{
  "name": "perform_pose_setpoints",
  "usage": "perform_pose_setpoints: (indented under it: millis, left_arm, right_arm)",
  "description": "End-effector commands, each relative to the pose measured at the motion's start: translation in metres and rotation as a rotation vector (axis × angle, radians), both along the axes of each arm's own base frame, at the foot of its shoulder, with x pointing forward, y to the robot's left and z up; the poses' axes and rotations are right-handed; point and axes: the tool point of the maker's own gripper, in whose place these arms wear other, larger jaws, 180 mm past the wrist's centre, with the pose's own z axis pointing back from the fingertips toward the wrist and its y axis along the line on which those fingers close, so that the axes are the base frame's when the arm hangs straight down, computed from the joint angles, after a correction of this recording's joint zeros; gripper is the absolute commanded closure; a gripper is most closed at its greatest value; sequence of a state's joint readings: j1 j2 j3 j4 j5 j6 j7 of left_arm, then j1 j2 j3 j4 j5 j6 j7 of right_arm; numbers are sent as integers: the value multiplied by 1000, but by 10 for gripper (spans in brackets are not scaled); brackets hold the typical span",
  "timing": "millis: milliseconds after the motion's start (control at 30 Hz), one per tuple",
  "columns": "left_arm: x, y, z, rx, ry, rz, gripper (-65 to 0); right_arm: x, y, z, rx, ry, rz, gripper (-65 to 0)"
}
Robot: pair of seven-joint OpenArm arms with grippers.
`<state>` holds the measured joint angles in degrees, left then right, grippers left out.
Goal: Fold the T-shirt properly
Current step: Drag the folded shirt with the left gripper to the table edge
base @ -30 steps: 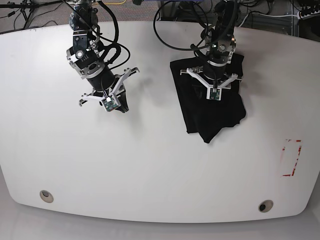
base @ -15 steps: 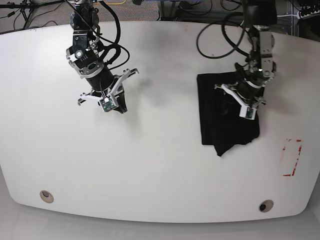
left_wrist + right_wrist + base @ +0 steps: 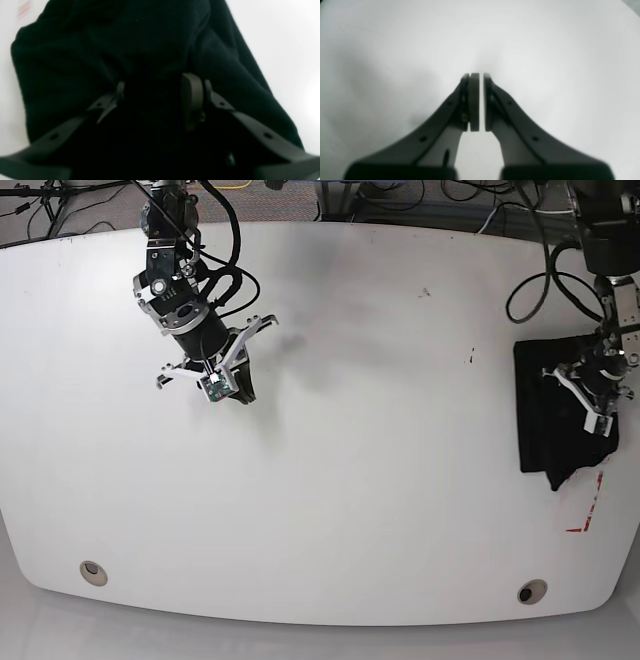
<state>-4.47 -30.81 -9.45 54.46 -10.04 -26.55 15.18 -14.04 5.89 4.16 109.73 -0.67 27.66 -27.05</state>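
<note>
Base view | T-shirt (image 3: 555, 420) lies folded at desk's (image 3: 350, 480) right edge | left claw (image 3: 152, 100) half-open, pressing into it, grip unclear | right claw (image 3: 477, 100) closed, empty | we judge placing; next, release.

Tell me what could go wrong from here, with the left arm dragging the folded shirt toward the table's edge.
1. The T-shirt sits close to the table edge; further dragging may pull it off.
2. A loose corner trails at its lower end, so the fold may come undone.
3. The left gripper pinches only a bunched ridge, which could slip out.
</note>
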Motion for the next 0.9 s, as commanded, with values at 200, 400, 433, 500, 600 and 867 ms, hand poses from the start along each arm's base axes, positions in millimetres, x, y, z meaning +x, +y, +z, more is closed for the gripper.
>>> perform_pose_setpoints:
  millis: [200, 400, 433, 500, 600, 867]
  left_arm:
    - [-111, 90, -41, 265, 484, 70, -262]
    - [-120, 108, -29, 265, 516, 30, -262]
    - [-121, 110, -27, 266, 519, 23, -262]
    - [-122, 113, -23, 269, 526, 8, -262]
    - [-122, 119, -17, 276, 532, -4, -262]
    - [-99, 118, 9, 330, 488, -64, -261]
  right_arm:
    - [6, 1, 16, 19, -58, 6, -24]
    - [7, 2, 16, 19, -58, 7, -24]
    - [7, 2, 16, 19, -58, 7, -24]
    - [6, 2, 15, 19, -55, 7, -24]
    - [4, 2, 13, 19, -50, 7, -24]
    - [-3, 2, 8, 18, -30, 7, -22]
